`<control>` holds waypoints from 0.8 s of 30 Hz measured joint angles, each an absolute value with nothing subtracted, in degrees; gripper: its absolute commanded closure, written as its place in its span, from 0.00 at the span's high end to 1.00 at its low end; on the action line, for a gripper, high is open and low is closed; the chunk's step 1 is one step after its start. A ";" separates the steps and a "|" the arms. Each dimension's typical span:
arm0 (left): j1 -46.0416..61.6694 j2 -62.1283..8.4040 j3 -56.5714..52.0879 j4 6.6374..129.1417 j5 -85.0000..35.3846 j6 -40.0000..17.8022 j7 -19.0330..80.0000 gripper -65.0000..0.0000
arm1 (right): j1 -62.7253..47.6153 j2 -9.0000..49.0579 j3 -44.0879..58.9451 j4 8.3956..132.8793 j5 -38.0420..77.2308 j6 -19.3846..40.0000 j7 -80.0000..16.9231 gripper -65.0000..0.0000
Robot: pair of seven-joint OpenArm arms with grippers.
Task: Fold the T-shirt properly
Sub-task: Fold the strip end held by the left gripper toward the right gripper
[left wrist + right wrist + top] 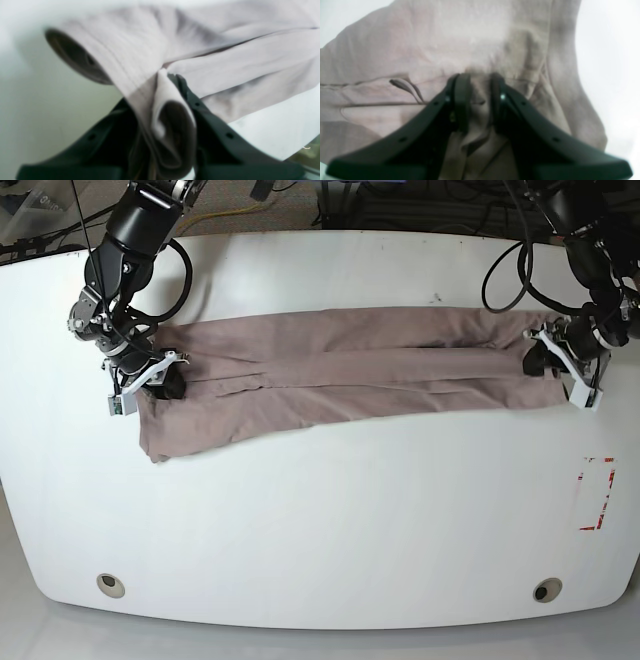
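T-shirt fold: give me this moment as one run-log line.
T-shirt: long folded band across table | left end effector: shut on T-shirt end | right end effector: shut on opposite end

The T-shirt [340, 375] was soft matt cloth, dusty mauve-brown, creased into long folds, with a fine ribbed weave and stitched hems showing in the left wrist view [140, 57]. The left tool [172, 82] and right tool [476, 82] had fingers of dark matt plastic, smooth, with small round holes. The table [330, 510] was a smooth white top with a faint sheen. A strip of red-and-white tape [597, 493] lay flat on it.
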State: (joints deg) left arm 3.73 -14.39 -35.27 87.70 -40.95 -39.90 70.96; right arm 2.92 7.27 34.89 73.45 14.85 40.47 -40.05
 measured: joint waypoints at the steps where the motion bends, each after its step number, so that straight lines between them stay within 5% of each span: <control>1: 4.34 -13.61 -35.05 91.70 -41.04 -39.88 70.74 0.10 | 2.92 7.22 34.87 73.43 14.83 40.51 -40.05 0.21; 9: 7.92 -11.40 -19.59 109.49 -42.15 -39.97 70.89 0.10 | 2.83 7.18 34.94 73.43 15.03 40.53 -40.03 0.21; 24: -0.43 1.52 -7.79 103.20 -30.70 -34.89 71.11 0.10 | 2.85 7.16 34.92 73.43 15.00 40.51 -40.07 0.21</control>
